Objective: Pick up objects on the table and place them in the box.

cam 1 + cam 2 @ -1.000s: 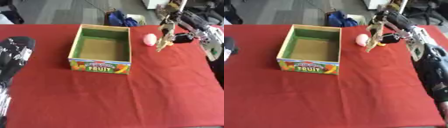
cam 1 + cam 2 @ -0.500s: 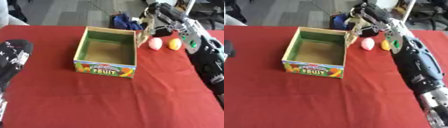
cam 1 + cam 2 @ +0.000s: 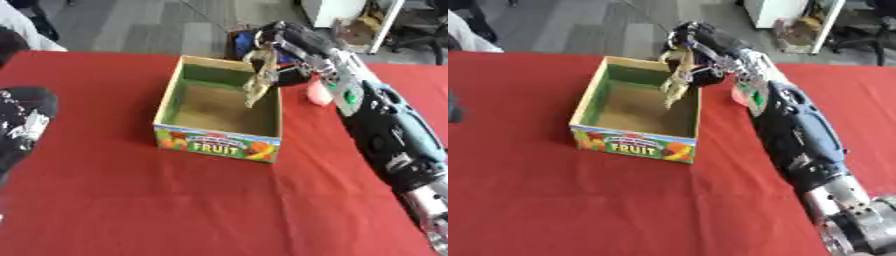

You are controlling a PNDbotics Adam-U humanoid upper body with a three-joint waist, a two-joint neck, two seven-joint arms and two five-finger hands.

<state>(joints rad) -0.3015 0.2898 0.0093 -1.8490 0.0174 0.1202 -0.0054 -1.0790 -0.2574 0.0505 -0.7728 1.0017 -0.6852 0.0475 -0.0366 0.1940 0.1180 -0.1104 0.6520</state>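
A cardboard fruit box (image 3: 217,142) with a green inside stands open on the red tablecloth (image 3: 131,200). My right hand (image 3: 295,44) reaches in from the right and hovers over the box's far right corner. Its fingers are curled but hold nothing. A pink rounded object (image 3: 316,93) lies on the cloth just right of the box, partly hidden behind my forearm. My left arm (image 3: 21,125), black with white flecks, shows at the left edge, away from the box.
A blue bag (image 3: 241,40) lies on the floor beyond the table's far edge. My right forearm (image 3: 391,135) stretches along the right side of the table. Open red cloth spreads in front of the box.
My right hand has moved leftwards, empty, from beside the pink object to above the box. The camera has also shifted; a yellow object seen earlier is now hidden.
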